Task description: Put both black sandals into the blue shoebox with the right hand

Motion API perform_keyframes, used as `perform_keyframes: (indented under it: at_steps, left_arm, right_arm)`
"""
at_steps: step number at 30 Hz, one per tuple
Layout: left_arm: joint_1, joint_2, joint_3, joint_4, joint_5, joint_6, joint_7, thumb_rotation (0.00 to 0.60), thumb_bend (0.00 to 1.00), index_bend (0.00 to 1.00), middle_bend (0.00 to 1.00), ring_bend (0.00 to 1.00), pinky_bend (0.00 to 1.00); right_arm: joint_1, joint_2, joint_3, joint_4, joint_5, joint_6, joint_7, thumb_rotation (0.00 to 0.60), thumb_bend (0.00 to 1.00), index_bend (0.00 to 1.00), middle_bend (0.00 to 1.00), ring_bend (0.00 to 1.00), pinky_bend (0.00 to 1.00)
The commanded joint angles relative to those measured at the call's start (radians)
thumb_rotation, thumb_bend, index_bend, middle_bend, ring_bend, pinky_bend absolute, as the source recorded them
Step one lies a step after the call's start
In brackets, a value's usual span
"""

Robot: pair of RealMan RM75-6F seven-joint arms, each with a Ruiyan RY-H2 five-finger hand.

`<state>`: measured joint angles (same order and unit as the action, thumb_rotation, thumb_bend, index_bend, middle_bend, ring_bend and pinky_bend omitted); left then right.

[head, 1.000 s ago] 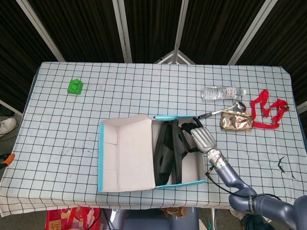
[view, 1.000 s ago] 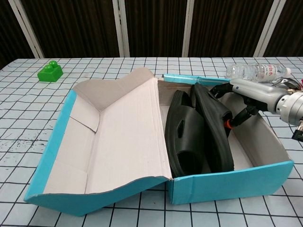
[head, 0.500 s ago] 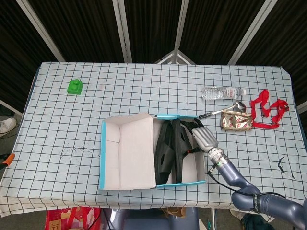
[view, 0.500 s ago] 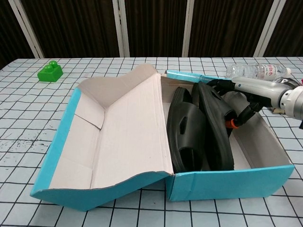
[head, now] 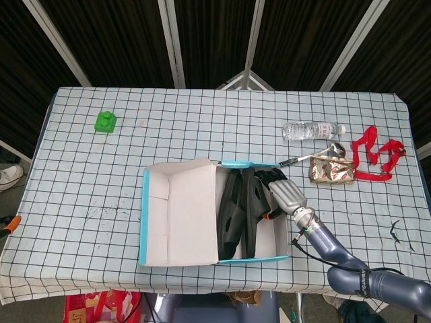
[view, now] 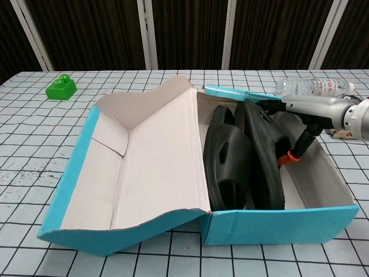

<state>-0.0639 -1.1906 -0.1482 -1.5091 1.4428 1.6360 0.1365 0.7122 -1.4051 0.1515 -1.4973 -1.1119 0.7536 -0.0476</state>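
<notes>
Both black sandals (view: 245, 164) stand on edge inside the blue shoebox (view: 277, 222), side by side against its inner left wall. I have my right hand (head: 286, 194) reaching into the box from the far right corner; its fingers (view: 271, 105) are at the top of the right-hand sandal — I cannot tell whether they grip it or only touch it. Past the sandals, left of the fingers, lies the open lid (view: 144, 167), white inside. Beyond them, on the checked table (head: 202, 128), sit a water bottle (head: 311, 130), a snack packet (head: 331, 171) and a red strap (head: 377, 156); a green block (head: 106, 122) lies well away to the left.
</notes>
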Motion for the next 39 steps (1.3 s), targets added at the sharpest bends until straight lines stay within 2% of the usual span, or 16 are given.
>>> perform_keyframes:
  at_steps: [1, 30, 39]
  left_arm:
    - [-0.001, 0.0, 0.0, 0.0, 0.0, -0.001, 0.0, 0.6, 0.19, 0.05, 0.0, 0.0, 0.02]
    - [-0.003, 0.012, 0.0, 0.001, -0.009, -0.019, -0.036, 0.6, 0.19, 0.05, 0.0, 0.0, 0.02]
    - [0.005, 0.027, 0.002, -0.003, 0.001, -0.006, -0.069, 0.6, 0.19, 0.05, 0.0, 0.0, 0.02]
  right_arm:
    - [0.008, 0.02, 0.001, -0.023, 0.019, -0.003, -0.026, 0.6, 0.15, 0.0, 0.08, 0.08, 0.0]
    - [0.071, 0.174, -0.013, -0.313, 0.281, 0.095, -0.294, 0.6, 0.15, 0.0, 0.06, 0.06, 0.0]
    - [0.069, 0.253, 0.01, -0.445, 0.315, 0.163, -0.299, 0.6, 0.15, 0.0, 0.06, 0.06, 0.0]
